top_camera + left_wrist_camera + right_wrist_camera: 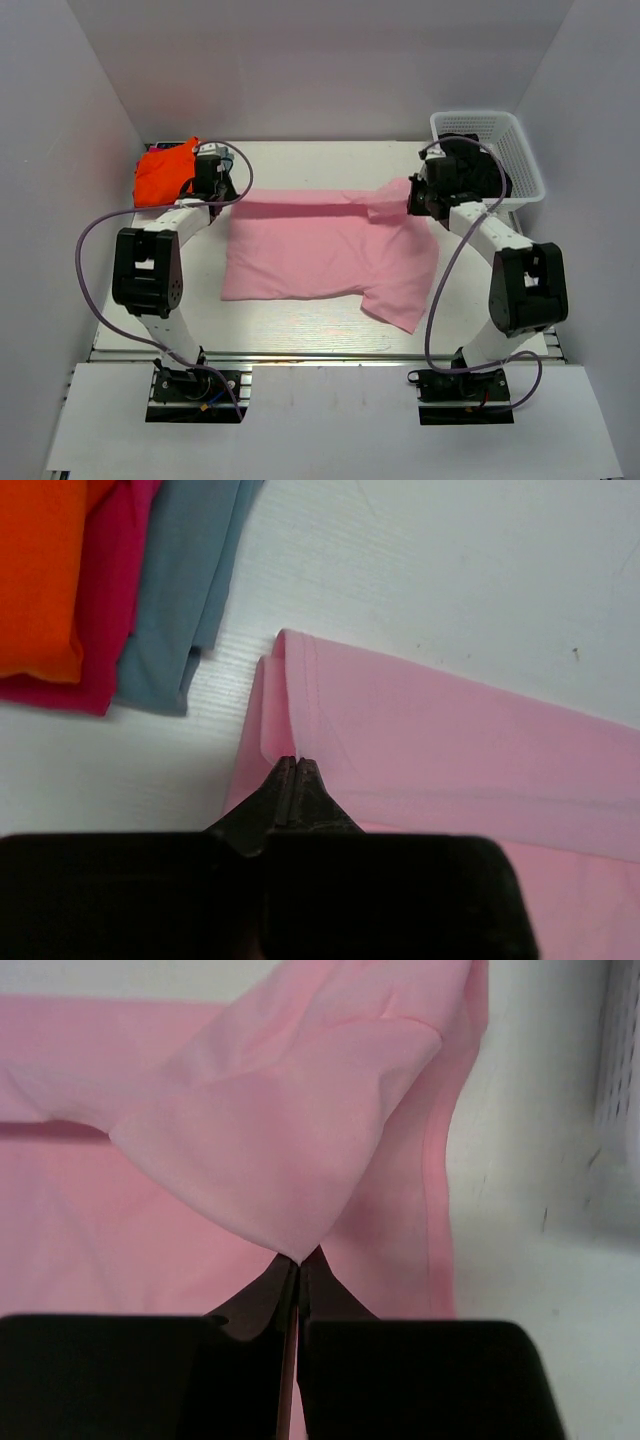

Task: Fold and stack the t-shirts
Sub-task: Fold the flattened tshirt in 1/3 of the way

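Tabletop [330, 160] is mostly taken up by the light pink t-shirt [320, 255], which lies flat with its long axis running from one gripper to the other. Its hem end points toward the left arm, and its sleeves and shoulders point toward the right arm. One sleeve sticks out on the near side, well below the right jaws.

The far long edge is raised off the surface and stretched straight between the 2 grippers. That looks like the setup for a lengthwise fold, since a taut edge can be carried over the body without sagging or creasing.

A white mesh basket [520, 160] sits just behind the right jaws. Beyond and outside the left jaws, a stack of 3 folded shirts waits for the next one: orange [40, 570] on top, then red [110, 590], then grey-blue [180, 580].

The left gripper [297, 765] is clenched on the doubled hem corner, right at its tips. The right gripper [300, 1258] is pinched on a bunched fold of pink cloth at the sleeve end, which drapes up and away from its tips.
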Controlling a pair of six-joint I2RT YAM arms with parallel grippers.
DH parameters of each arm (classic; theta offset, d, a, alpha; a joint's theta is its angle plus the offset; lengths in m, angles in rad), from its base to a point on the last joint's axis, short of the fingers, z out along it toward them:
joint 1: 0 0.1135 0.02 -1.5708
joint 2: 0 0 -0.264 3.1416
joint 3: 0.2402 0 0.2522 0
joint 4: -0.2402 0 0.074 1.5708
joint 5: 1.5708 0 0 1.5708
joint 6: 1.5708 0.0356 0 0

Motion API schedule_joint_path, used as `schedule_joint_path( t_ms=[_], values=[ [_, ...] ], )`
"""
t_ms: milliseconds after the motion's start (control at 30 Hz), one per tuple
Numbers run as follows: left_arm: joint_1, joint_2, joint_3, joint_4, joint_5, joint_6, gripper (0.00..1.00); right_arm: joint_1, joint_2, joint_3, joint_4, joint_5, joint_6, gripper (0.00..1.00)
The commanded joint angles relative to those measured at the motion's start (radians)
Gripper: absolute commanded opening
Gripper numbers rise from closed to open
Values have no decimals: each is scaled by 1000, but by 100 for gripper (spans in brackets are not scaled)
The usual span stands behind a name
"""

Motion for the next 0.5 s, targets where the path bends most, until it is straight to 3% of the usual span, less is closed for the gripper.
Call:
schedule_joint_path(
  t_ms=[0,167,333,367,400,467],
  values=[
    [-4,-90,-38,-37,-21,16,0,-2,-103,-66,-67,-36,62,0],
    [-4,-128,-112,-49,18,16,0,-1,-155,-156,-65,-97,98,0],
    [-4,-138,-179,-49,41,-11,0,1,-134,-231,-42,-29,144,0],
    [-4,-138,-179,-49,32,-11,0,-2,-125,-241,-33,-10,156,3],
    [-4,-125,-179,-77,32,-22,0,-2,-111,-250,-33,3,171,15],
    [-4,-116,-150,-118,9,-22,4,-1,-98,-257,-48,21,181,17]
  ],
)
